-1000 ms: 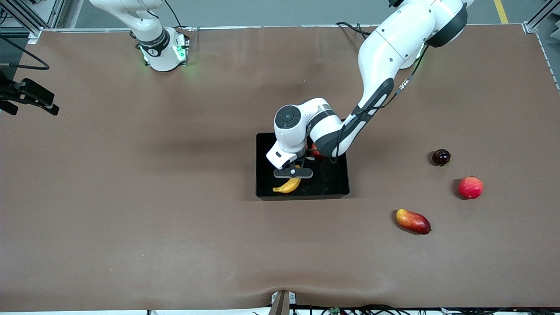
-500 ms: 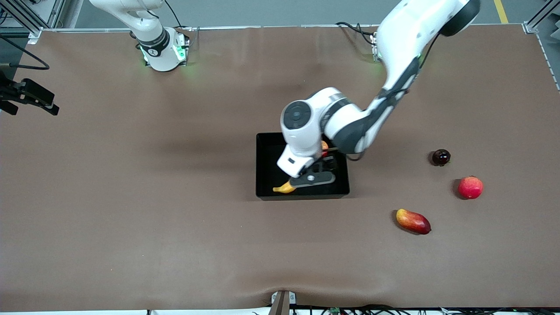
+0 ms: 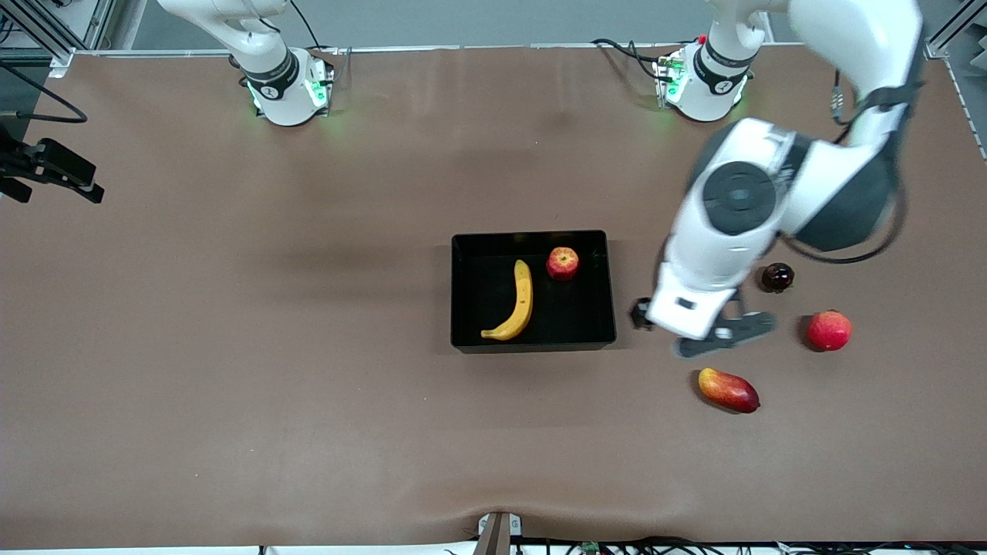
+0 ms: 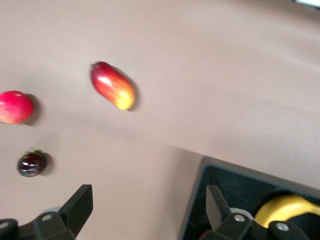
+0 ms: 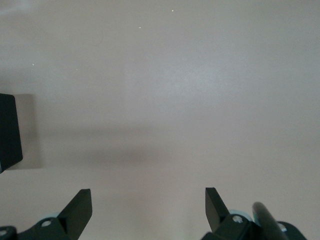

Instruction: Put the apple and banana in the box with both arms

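Observation:
The yellow banana (image 3: 517,302) lies in the black box (image 3: 478,254), and the small red apple (image 3: 562,263) sits beside it, toward the robots. My left gripper (image 3: 698,338) is up in the air over the table between the box and the loose fruit. In the left wrist view it (image 4: 148,200) is open and empty, with the box's corner (image 4: 220,172) and part of the banana (image 4: 282,207) at the edge. My right gripper (image 5: 148,192) is open and empty over bare table. It shows at the left edge of the front view, and the right arm waits.
A red-yellow mango (image 3: 728,390), a red-pink round fruit (image 3: 829,330) and a small dark fruit (image 3: 777,277) lie toward the left arm's end of the table. My right gripper (image 3: 50,168) juts in at the right arm's end. A black corner (image 5: 7,131) shows in the right wrist view.
My left gripper has risen out of the box and swung toward the left arm's end of the table. The banana and apple stay in the box, now uncovered.

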`<move>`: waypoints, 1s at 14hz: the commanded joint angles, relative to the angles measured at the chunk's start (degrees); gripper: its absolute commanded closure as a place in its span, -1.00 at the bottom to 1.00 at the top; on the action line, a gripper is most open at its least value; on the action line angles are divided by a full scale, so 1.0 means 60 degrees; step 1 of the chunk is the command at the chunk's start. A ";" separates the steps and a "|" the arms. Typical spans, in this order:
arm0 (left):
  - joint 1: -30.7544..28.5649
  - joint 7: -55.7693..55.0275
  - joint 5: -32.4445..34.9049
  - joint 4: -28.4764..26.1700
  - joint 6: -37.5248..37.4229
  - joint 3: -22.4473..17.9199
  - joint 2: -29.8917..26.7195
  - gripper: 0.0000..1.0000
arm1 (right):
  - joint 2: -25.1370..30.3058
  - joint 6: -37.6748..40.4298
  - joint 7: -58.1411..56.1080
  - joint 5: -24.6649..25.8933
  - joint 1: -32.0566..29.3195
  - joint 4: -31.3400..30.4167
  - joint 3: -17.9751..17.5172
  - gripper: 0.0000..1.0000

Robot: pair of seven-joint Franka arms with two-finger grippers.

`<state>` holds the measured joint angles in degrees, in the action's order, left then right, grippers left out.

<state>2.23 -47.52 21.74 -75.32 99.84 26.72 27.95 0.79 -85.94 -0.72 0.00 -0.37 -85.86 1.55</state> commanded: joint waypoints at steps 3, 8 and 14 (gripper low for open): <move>-0.0956 0.1078 -0.0735 -0.0351 -0.0759 0.0059 -0.0892 -1.00 | -0.0058 0.0027 -0.0085 0.0161 -0.0041 0.0159 -0.0038 -1.00; -0.1396 0.2364 -0.0884 -0.0366 -0.1857 0.0059 -0.1740 -1.00 | -0.0073 0.0027 -0.0085 0.0161 -0.0056 0.0189 -0.0038 -1.00; -0.1778 0.3568 -0.1119 -0.0381 -0.2534 0.0059 -0.2430 -1.00 | -0.0073 0.0027 -0.0085 0.0161 -0.0042 0.0189 -0.0038 -1.00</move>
<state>-7.79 -27.92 16.17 -75.58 85.35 26.79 15.98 0.79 -86.00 -0.72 0.00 -0.37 -85.84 1.55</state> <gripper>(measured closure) 0.000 0.000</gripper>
